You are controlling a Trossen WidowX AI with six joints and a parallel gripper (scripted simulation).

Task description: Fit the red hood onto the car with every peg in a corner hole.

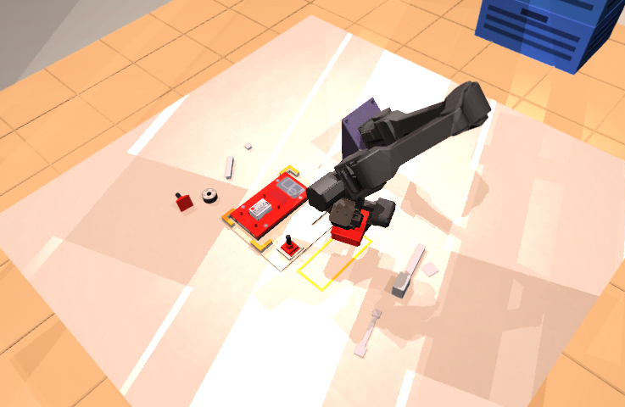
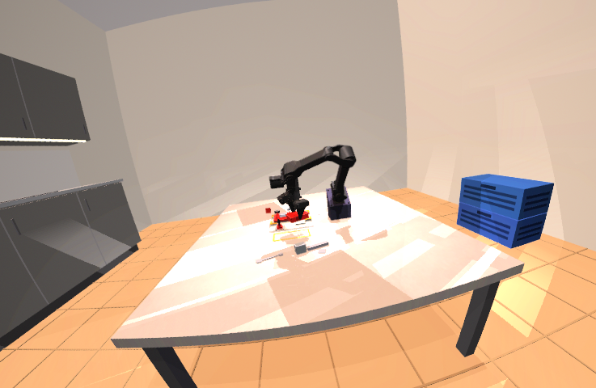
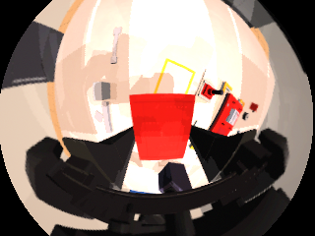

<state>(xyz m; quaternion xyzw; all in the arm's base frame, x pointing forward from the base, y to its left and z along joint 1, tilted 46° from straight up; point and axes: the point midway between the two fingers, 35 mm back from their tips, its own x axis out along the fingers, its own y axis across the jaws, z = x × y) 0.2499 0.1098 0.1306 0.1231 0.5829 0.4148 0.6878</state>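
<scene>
The gripper (image 1: 358, 220) (image 2: 296, 213) (image 3: 161, 128) is closed on the red hood (image 1: 346, 236) (image 2: 294, 218) (image 3: 162, 113), which is held above the table (image 1: 130, 287) (image 2: 216, 293) (image 3: 74, 103). Nearby, the chassis (image 1: 270, 220) (image 2: 281, 219) (image 3: 220, 123) is seated among yellow jig corners (image 1: 261, 245), its deck topped by the pale engine block (image 1: 259, 209) (image 2: 282, 215) (image 3: 232, 116), flanked by short, uncovered pegs (image 1: 278, 207).

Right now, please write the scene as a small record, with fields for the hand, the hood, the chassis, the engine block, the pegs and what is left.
hand: shut on the hood
hood: between the fingers, red flat roof showing, not on the chassis
chassis: on the table, yellow corner pieces around it
engine block: on the deck
pegs: sticking up, uncovered
left to do: fit hood onto pegs, release, withdraw
</scene>
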